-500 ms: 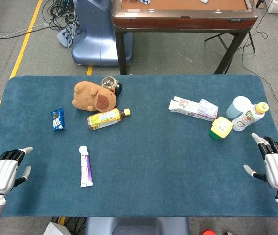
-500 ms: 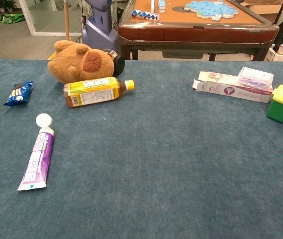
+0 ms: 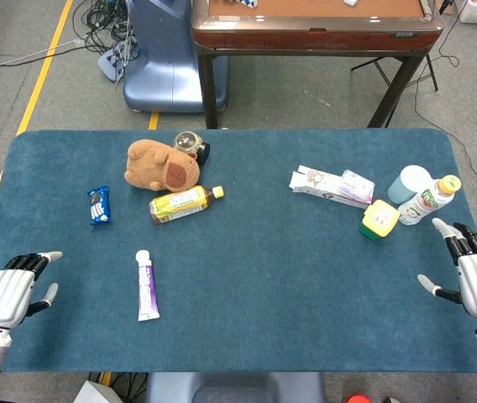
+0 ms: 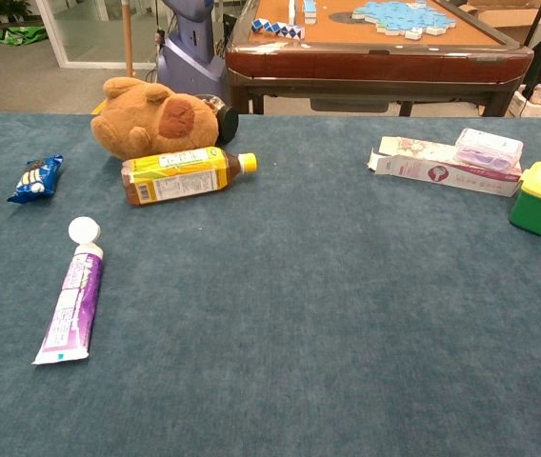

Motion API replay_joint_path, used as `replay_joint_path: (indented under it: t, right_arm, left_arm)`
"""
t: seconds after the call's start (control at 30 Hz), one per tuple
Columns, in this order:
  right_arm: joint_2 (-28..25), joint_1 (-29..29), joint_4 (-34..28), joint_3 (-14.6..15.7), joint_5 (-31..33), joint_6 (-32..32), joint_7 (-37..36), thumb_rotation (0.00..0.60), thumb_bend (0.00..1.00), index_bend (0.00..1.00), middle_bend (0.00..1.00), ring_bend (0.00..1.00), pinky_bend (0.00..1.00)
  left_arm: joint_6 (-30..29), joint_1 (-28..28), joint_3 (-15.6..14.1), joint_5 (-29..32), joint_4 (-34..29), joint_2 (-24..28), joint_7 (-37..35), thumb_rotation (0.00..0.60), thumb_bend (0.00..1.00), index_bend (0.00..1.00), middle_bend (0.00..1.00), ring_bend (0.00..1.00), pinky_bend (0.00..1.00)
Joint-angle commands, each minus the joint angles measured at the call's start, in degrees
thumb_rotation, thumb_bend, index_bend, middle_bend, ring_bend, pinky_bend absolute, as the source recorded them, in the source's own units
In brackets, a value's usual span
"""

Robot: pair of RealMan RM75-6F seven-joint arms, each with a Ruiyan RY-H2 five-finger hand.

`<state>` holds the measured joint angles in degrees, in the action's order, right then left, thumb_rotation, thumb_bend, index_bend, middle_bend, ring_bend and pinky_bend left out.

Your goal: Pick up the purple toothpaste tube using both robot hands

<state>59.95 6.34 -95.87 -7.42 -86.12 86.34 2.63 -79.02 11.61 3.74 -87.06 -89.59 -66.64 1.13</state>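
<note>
The purple toothpaste tube with a white cap lies flat on the blue table, cap pointing away from me; the chest view shows the tube at the left. My left hand hovers at the table's near left corner, well left of the tube, fingers apart and holding nothing. At the near right edge is my right hand, far from the tube, fingers spread and empty. Neither hand appears in the chest view.
A brown plush toy, a yellow tea bottle and a blue snack packet lie behind the tube. To the right are a white box, a green-and-yellow container, a pale blue cup and a drink bottle.
Both hands have barely moved. The tube and other objects have not moved.
</note>
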Motion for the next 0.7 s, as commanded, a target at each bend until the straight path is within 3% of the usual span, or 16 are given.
replay_joint_path:
  t: [0.03,0.1,0.13,0.23,0.33,0.43,0.7]
  right_arm:
    - [-1.6,0.8,-1.6,-1.0,-0.5,0.3,0.9,0.600,0.04,0.12,0.24,0.15,0.21]
    - [-2.5,1.2,-2.6,-1.6,-0.7,0.5,1.5,0.600,0.04,0.12,0.24,0.15,0.21]
    - [-2.8,1.3,-2.9,-1.7,-0.7,0.5,1.7,0.600,0.04,0.12,0.24,0.15,0.21]
    - [-3.5,1.5,-3.9,-2.0,-0.8,0.7,2.3,0.600,0.04,0.12,0.24,0.15,0.21]
    - [-3.9,1.4,-4.6,-1.9,-0.7,0.8,2.6,0.600,0.04,0.12,0.24,0.15,0.21]
    - [-4.2,1.2,-4.9,-1.5,-0.6,0.7,2.8,0.600,0.04,0.12,0.24,0.15,0.21]
    - [-4.5,0.2,-5.0,-0.9,-0.5,1.6,2.2,0.600,0.04,0.12,0.24,0.15,0.21]
  left_arm:
    - [4.0,2.9,-0.2,-1.1,2.0,0.5,-2.7,0.460,0.32,0.27,0.31,0.26,0.23]
    - [6.9,4.7,-0.3,-1.2,3.0,0.5,-3.6,0.306,0.28,0.27,0.31,0.26,0.23]
    - [8.2,5.5,-0.4,-1.2,3.3,0.5,-4.0,0.257,0.27,0.28,0.32,0.26,0.23]
    - [12.1,7.9,-0.7,-1.3,4.4,0.4,-4.8,0.127,0.24,0.29,0.33,0.26,0.23]
    - [15.0,9.9,-1.4,-2.2,6.1,-0.3,-5.0,0.045,0.21,0.31,0.33,0.26,0.23]
    - [17.3,11.7,-2.1,-3.0,7.9,-1.4,-3.6,0.001,0.20,0.31,0.33,0.25,0.22]
    - [21.9,15.2,-2.7,-2.6,11.6,-6.2,-1.4,0.000,0.18,0.32,0.33,0.24,0.22]
